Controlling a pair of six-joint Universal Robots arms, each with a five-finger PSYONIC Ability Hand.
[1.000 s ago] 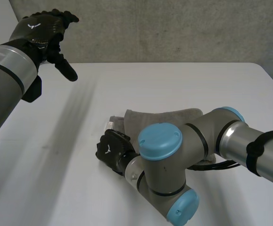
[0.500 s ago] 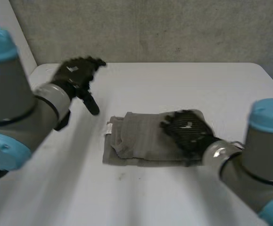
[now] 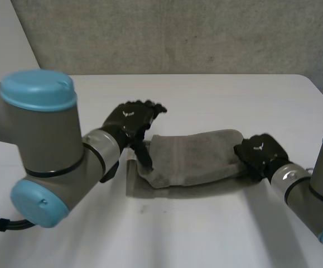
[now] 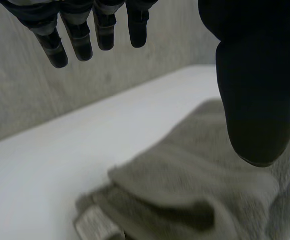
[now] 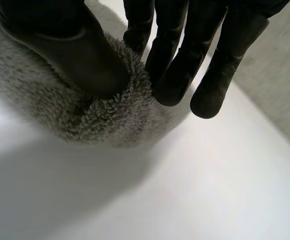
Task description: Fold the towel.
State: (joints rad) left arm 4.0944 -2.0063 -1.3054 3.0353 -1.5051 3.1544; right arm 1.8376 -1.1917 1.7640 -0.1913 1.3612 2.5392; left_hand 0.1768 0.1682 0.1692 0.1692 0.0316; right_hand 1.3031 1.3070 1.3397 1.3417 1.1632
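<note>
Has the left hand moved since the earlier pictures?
Yes. The left hand has moved away from the far left corner of the table, rightward and toward the robot, and is now at the left end of the towel.

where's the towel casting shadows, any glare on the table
head view: the towel drops a dark band on the table along its near edge, no glare; right wrist view: grey shadow under the end the right hand pinches; left wrist view: even light

Grey cylindrical arms (image 3: 45, 140), light-blue round caps (image 3: 37, 89), black left hand (image 3: 130, 118) and right hand (image 3: 261, 153), each white-marked.
</note>
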